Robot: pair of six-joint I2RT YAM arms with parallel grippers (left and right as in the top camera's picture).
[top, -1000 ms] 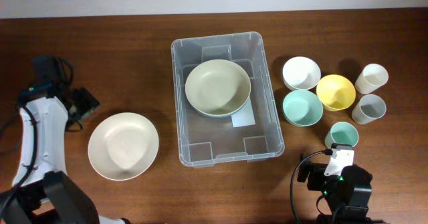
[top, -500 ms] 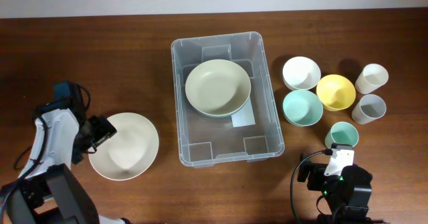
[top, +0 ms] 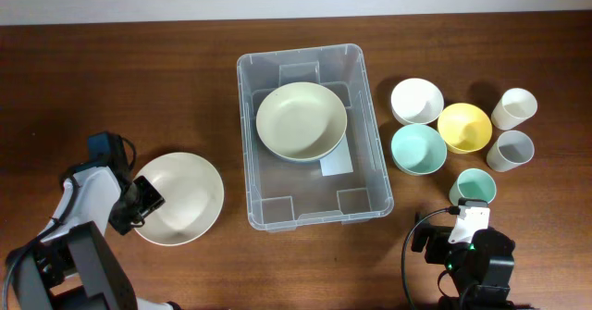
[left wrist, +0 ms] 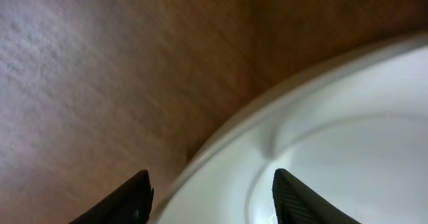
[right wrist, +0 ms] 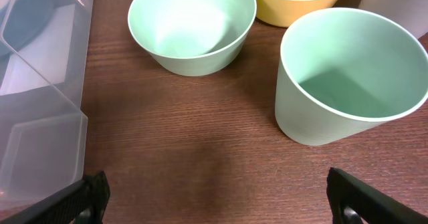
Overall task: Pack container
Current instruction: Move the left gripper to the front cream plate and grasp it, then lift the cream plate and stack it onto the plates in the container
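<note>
container (top: 296,194) was seen on the table (top: 139,88), pale bowl (top: 301,121) inside | left gripper (left wrist: 210,177) was placed left of container, fingers half apart around cream bowl's (top: 185,197) rim, not squeezed shut | right gripper (right wrist: 221,207), right of container, was spread wide, empty

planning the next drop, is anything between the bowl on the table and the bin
Nothing visible. Only table lies between the cream bowl and the bin; a second bowl fills the bin's far half, the near half has room.
</note>
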